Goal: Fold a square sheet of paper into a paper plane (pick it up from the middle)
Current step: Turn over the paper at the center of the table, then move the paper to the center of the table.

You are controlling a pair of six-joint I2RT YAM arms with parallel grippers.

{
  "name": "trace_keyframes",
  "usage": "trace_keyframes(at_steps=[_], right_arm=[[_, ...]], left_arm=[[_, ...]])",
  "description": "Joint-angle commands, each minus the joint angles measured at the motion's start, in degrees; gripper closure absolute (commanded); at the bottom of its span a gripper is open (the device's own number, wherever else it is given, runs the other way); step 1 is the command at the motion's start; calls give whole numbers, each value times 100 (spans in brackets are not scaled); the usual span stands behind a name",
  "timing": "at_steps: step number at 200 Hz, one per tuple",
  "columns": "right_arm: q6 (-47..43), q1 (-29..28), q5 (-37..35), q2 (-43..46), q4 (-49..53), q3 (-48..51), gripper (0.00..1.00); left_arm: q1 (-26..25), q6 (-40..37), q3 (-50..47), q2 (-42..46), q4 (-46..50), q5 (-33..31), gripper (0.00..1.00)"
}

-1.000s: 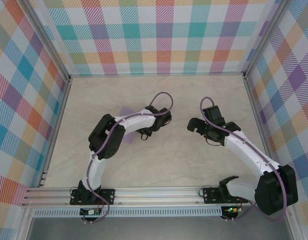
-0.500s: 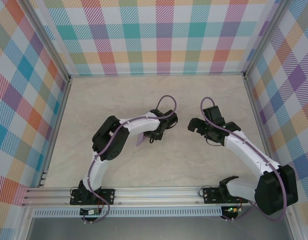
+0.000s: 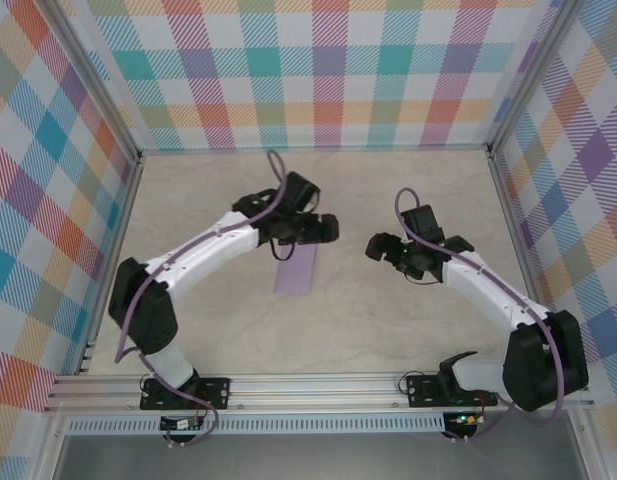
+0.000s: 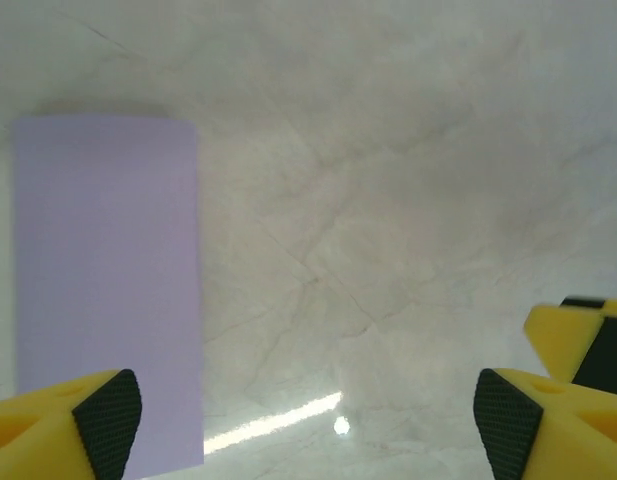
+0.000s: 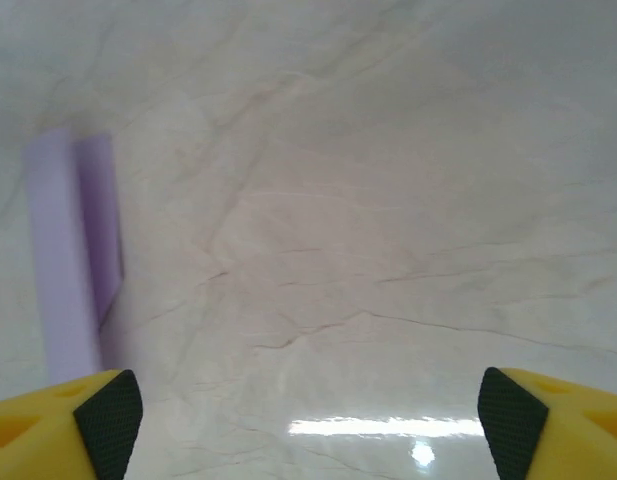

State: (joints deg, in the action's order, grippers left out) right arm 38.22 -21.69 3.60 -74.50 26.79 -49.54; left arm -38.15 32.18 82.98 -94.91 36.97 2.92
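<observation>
The square sheet of paper (image 3: 296, 268) lies gaping open on the marble table as a narrow pale lavender rectangle, folded over. My left gripper (image 3: 326, 228) hovers just beyond its far end, open, with nothing between the fingers. In the left wrist view the paper (image 4: 106, 280) lies to the left, ahead of the left fingertip, and the left gripper (image 4: 308, 425) spans bare table. My right gripper (image 3: 380, 246) stands open to the right of the sheet, apart from it. In the right wrist view the paper (image 5: 73, 250) shows at the far left, ahead of the right gripper (image 5: 308, 420).
Bare marble tabletop (image 3: 388, 200) surrounds the sheet. Checked walls with metal frame rails (image 3: 118, 250) close in the left, back and right. The arm bases sit on the rail at the near edge (image 3: 318, 385).
My left gripper opened and let go of the paper, then swung back and to the right as the arm stretched out. The folded sheet now gapes open. My right gripper shifted slightly left.
</observation>
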Motion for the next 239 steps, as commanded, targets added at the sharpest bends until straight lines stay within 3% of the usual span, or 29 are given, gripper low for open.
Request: trace_keyframes(at_steps=[1,15,57,97,134,172,239], right_arm=[[-19,-263,1007,-449,-627,-408,19],[-67,-679,1012,-851,-690,-721,23],[174,-1877,1046,-2329,-937,-1774,38],[275,-2493,1005,-3636,-738,-2975,57],[108,-2603,1015,-4452,-405,-3587,58],[-767,-2621,1366,-4930,148,-4007,59],[-2791,-2583,1385,-4386,814,-2954,58]], left_arm=[[747,552,-821,171,-166,289,8],[1145,645,-1274,393,-250,204,0],[2044,921,-2303,946,-294,-3,0],[2545,1131,-2899,1329,-420,69,0],[2653,1098,-2984,1422,-418,148,0],[2655,1110,-3003,1329,-580,335,0],[2625,861,-3064,1126,-1118,1241,4]])
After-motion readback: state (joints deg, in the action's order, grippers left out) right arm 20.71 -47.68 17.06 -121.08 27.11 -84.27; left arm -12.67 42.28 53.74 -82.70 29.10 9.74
